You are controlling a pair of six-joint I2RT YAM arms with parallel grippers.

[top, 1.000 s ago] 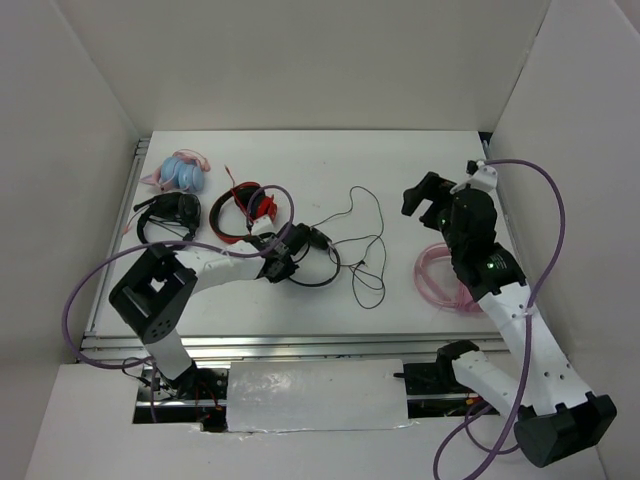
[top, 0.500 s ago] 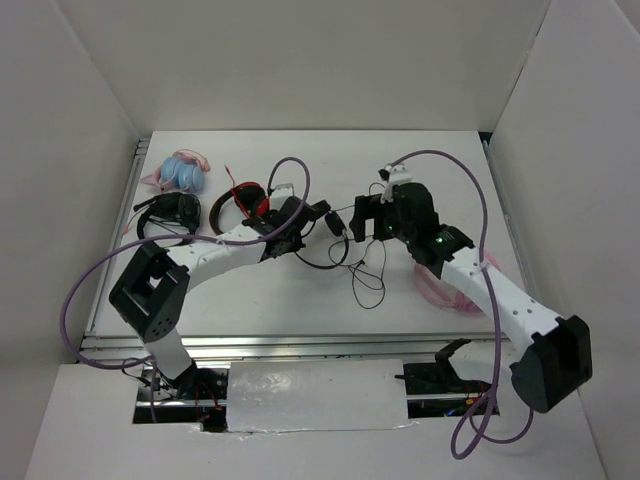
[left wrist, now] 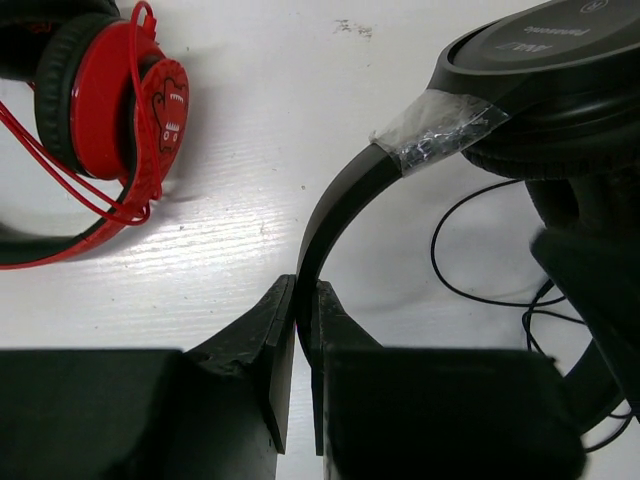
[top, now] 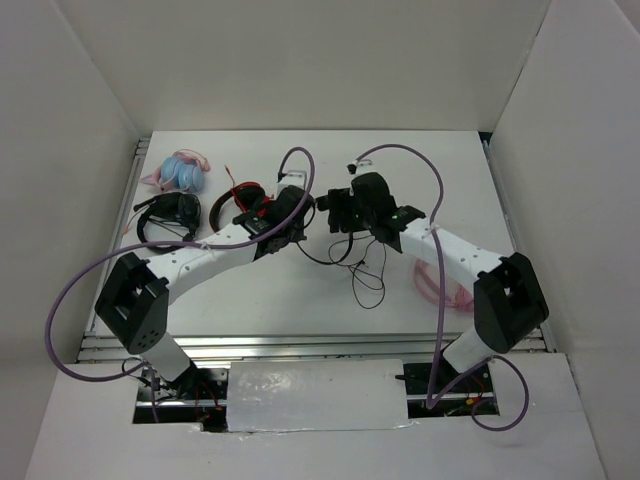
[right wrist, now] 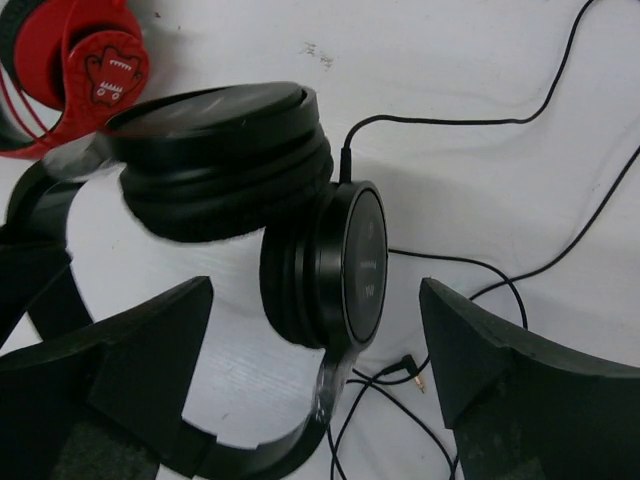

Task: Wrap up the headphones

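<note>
your left claw (left wrist: pixel 297 305) pinches the headband (left wrist: pixel 335 195) of the small black on-ear headphones (right wrist: pixel 225 140), one earcup (right wrist: pixel 345 265) sitting inside your spread right claw (right wrist: pixel 315 295).

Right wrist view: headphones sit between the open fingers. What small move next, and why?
Probably close the right gripper on the earcup framed between its open fingers. The left gripper pinches the headband, and the cable lies loose and unwound, so a second hold seems needed before winding.

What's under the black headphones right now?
Under the headphones only white table shows, with their cable and plug lying alongside. Anything directly beneath the earcups is covered.
</note>
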